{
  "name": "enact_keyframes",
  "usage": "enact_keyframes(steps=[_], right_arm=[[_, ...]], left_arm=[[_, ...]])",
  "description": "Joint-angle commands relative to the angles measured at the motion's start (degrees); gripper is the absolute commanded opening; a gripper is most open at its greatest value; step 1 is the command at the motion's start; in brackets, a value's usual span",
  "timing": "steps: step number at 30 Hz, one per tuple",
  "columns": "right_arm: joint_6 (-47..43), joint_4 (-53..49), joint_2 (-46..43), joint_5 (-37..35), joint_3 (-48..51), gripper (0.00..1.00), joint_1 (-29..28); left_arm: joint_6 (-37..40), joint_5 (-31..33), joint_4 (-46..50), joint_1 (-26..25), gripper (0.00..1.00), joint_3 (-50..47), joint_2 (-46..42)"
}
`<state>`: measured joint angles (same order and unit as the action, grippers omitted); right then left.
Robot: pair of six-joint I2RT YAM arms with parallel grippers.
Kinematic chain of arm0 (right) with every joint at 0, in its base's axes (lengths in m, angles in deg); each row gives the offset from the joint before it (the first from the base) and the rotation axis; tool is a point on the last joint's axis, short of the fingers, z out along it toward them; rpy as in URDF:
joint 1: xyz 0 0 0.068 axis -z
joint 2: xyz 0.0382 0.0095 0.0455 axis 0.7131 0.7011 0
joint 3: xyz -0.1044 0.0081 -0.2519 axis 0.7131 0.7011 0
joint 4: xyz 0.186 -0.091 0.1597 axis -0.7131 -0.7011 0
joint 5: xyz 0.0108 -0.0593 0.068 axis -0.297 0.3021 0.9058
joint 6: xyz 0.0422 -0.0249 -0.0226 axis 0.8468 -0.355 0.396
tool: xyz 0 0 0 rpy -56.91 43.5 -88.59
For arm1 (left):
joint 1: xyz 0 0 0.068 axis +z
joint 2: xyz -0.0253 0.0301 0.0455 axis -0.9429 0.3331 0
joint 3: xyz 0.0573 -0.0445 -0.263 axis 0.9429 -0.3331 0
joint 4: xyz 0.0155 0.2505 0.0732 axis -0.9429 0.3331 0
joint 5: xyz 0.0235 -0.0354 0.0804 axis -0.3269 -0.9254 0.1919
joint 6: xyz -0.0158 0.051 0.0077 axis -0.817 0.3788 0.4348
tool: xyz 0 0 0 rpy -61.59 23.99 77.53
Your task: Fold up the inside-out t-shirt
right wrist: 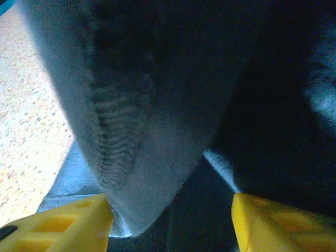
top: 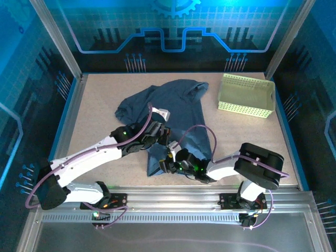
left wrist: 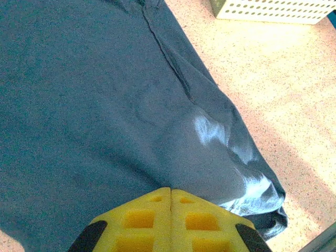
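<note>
On the t-shirt (top: 184, 105), right gripper (right wrist: 170, 210) gapes around a fold, left gripper (left wrist: 170, 191) clenched. Closing could pinch extra layers.

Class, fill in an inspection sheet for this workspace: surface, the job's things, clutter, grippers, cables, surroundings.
Surface: speckled beige table, flat.
Job's things: slate-blue t-shirt, spread out and wrinkled, not yet folded.
Clutter: pale perforated basket, far right, apart from the shirt.
Grippers: left gripper shut, over the shirt; right gripper open, a stitched shirt edge between its fingers.
Cables: purple cable loops above the shirt.
Surroundings: blue-lit panels enclose the table.
</note>
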<state>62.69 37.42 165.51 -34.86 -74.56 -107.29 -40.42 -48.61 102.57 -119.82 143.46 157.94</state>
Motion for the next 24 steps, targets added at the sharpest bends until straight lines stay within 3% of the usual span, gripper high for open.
enact_keyframes(steps=[1, 10, 17, 24], right_arm=[[1.04, 0.95, 1.36, 2.44, -1.54, 0.63, 3.66], [-2.69, -4.97, -0.16, 1.83, -2.29, 0.63, 8.75], [-0.20, -9.52, -0.83, -10.16, -3.67, 0.64, 9.20], [1.66, -4.21, 1.89, -19.08, -7.30, 0.64, 8.90]], left_arm=[[2.05, -1.03, 1.30, 0.41, 0.00, 1.57, -2.35], [4.44, 0.01, 2.42, 0.74, 0.00, 1.57, -4.98], [4.36, -5.15, 0.53, 0.94, 0.00, 0.94, -7.20], [2.80, -8.82, -1.89, 0.94, 0.00, 1.12, -6.46]])
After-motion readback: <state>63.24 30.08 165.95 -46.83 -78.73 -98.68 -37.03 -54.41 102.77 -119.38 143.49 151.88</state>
